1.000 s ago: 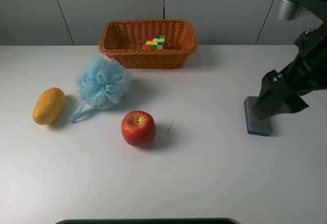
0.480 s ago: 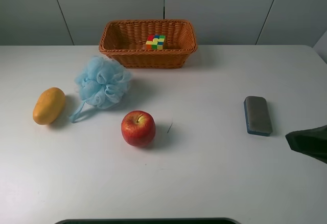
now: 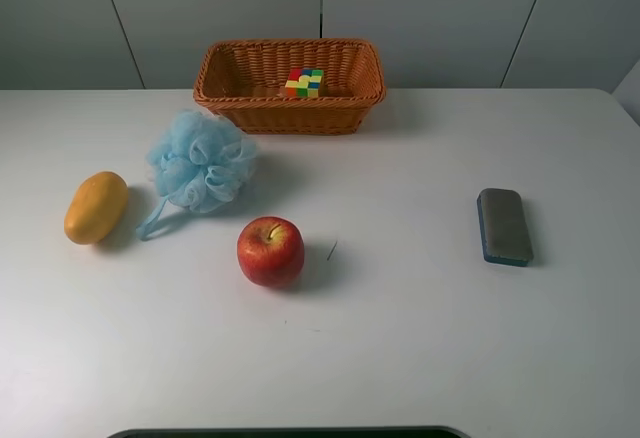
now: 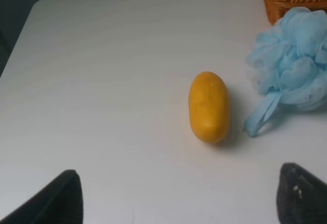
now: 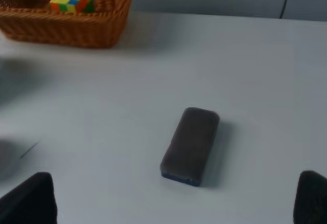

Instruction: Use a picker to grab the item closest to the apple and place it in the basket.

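Note:
A red apple (image 3: 270, 251) stands on the white table left of centre. A light blue bath pouf (image 3: 199, 163) lies closest to it, up and to the left, and also shows in the left wrist view (image 4: 292, 63). The wicker basket (image 3: 290, 113) stands at the back with a colour cube (image 3: 305, 81) inside. No arm shows in the exterior view. My left gripper (image 4: 176, 203) is open and empty, hovering short of a yellow oval fruit (image 4: 208, 106). My right gripper (image 5: 173, 198) is open and empty, hovering short of a grey eraser block (image 5: 190, 144).
The yellow fruit (image 3: 96, 207) lies at the far left of the table. The grey eraser block (image 3: 504, 225) lies at the right. The basket (image 5: 71, 29) and cube (image 5: 71, 0) show in the right wrist view. A small dark mark (image 3: 332, 249) lies beside the apple.
The right arm, which stood over the eraser block, has pulled back up and to the right and left the exterior view. The block stays on the table. Nothing else moved.

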Controlling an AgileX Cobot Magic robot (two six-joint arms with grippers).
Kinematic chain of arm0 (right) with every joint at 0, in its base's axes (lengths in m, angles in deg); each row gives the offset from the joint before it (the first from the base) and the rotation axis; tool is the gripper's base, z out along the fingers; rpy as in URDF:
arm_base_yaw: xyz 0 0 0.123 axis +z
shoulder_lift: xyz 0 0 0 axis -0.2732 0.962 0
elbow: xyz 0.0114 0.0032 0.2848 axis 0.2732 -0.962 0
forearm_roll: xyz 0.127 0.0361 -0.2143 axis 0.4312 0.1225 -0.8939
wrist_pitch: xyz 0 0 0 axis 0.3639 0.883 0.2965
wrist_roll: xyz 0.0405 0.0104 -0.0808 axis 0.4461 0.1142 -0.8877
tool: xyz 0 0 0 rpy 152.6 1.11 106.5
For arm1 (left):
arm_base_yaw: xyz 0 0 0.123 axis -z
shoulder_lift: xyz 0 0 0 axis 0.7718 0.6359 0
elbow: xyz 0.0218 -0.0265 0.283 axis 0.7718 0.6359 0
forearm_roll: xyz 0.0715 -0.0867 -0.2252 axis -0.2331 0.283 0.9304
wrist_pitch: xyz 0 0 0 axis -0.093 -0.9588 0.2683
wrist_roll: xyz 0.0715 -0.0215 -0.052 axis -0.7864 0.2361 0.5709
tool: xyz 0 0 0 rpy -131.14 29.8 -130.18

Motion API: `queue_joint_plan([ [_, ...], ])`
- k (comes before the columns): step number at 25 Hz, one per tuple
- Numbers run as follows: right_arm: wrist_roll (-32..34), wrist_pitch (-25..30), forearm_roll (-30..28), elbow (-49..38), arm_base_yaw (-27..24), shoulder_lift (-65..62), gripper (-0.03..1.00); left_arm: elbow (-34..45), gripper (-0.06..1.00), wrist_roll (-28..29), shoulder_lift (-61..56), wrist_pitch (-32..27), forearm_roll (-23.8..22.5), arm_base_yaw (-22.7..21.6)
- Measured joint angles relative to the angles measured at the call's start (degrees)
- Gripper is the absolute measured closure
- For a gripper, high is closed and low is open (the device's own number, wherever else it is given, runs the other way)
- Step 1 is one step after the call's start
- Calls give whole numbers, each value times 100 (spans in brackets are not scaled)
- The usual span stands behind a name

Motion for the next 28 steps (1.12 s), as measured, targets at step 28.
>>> queue_joint_plan([
  [28, 23, -10, 0, 0, -249, -25, 27, 0, 22, 0, 0, 0, 0, 0],
])
